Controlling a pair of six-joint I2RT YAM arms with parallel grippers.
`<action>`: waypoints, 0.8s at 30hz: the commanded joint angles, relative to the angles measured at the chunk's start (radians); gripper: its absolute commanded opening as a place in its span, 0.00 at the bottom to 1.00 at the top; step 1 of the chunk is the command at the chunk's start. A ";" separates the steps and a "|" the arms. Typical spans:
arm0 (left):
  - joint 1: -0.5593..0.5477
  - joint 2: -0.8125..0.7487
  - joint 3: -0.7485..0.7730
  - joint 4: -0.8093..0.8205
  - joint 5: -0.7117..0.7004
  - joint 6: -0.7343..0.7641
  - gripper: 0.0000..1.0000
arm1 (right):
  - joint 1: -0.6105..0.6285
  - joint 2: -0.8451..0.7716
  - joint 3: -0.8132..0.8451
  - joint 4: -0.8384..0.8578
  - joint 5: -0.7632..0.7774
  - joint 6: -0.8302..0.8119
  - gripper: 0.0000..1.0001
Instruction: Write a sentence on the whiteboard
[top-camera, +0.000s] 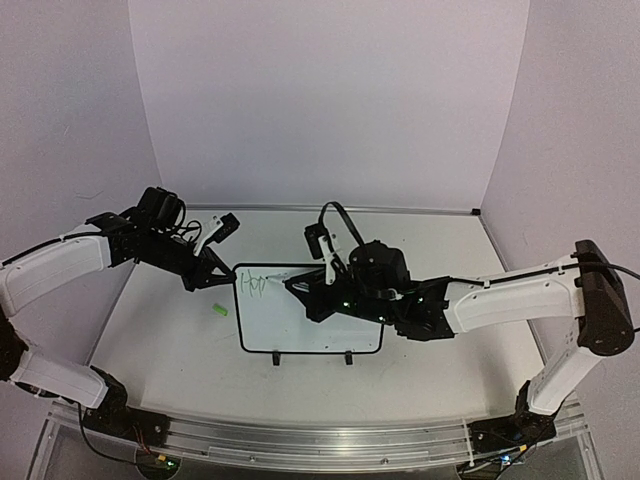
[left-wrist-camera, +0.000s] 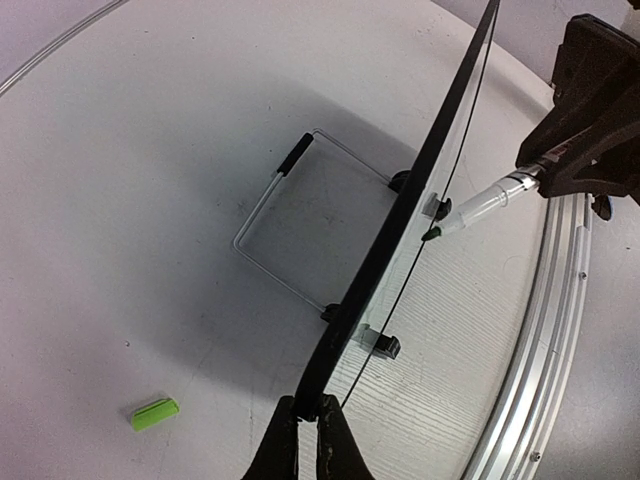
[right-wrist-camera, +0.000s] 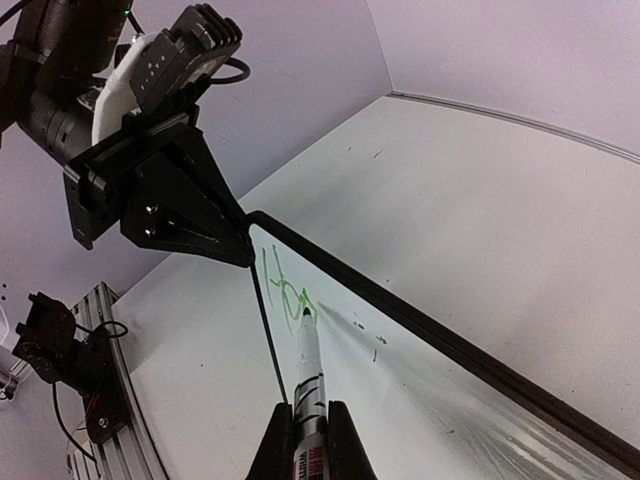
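I had my left gripper (left-wrist-camera: 308, 408) pinching the whiteboard (top-camera: 300, 335) corner, right gripper (right-wrist-camera: 310, 425) clamped around a marker (right-wrist-camera: 305, 355), tip at the green letters (right-wrist-camera: 283, 292).

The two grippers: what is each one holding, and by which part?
The left gripper pinches the whiteboard by its far left corner. The right gripper holds a marker by its barrel.

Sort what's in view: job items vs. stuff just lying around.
In use: whiteboard; green writing; marker in the right end effector; left end effector clamping the board's corner.
Lying about: small green piece on the table.
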 joint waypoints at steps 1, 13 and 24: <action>-0.005 -0.012 0.011 -0.010 -0.043 0.022 0.00 | -0.003 0.013 0.020 0.002 0.039 0.004 0.00; -0.005 -0.009 0.013 -0.009 -0.041 0.022 0.00 | -0.003 0.035 0.047 -0.039 0.072 0.006 0.00; -0.005 -0.005 0.013 -0.009 -0.041 0.021 0.00 | -0.003 -0.023 0.008 -0.070 0.129 0.013 0.00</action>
